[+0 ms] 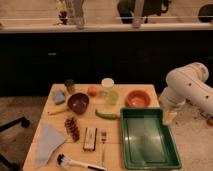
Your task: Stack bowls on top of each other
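- A wooden counter (112, 129) is seen from above and in front, crowded with small kitchen things. A white robot arm (189, 89) curves in from the right.
- The dark maroon bowl (78, 103) sits upright toward the left of the counter. The orange-red bowl (137, 98) sits upright toward the right, just behind the green tray (148, 111).
- The two bowls are well apart, with a pale green cup (111, 96) and an orange fruit (92, 91) between them.
- The gripper (170, 117) hangs well above the counter's right edge, beside the tray's far corner and near the orange-red bowl. Its jaws stand spread and hold nothing.
- Both bowls look small, rigid and light, probably plastic or glazed — so smooth, and apt to skid if nudged.
- The likely hold is a pinch over the rim, one jaw inside the wall and one outside.
- The nearer orange-red bowl seems the easier one to lift and lower into the maroon one — keeping clear of the cup.
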Controlling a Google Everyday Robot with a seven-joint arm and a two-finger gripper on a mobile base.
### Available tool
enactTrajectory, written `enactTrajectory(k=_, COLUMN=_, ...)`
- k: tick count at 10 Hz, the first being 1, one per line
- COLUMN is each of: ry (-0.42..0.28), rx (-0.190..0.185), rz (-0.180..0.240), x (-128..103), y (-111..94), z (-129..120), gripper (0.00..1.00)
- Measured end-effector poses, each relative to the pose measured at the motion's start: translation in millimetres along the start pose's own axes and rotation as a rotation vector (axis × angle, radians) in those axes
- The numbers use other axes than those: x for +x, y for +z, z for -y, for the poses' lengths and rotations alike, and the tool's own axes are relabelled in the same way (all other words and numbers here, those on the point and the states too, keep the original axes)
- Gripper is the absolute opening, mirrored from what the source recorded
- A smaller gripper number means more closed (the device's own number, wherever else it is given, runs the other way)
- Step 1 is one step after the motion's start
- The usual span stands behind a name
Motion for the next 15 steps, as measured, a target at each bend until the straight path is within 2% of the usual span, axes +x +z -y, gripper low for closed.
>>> enactTrajectory(k=5, ry=0.0, rx=0.0, rz=0.0, x=0, y=0, z=0, gripper=0.8)
enactTrajectory(k=7, ry=-0.02, rx=0.011, rz=-0.015, x=-2, y=3, z=0, gripper=0.8)
enactTrajectory(k=8, ry=-0.046, rx=0.017, rz=-0.022, x=-10, y=3, z=-1, gripper=0.8)
enactTrajectory(k=12, ry=-0.247, rx=0.029, rz=-0.034, x=-63, y=4, z=-7, gripper=0.8)
enactTrajectory(k=15, ry=-0.356, rx=0.029, rz=-0.052, x=-94, y=4, z=-14, gripper=0.8)
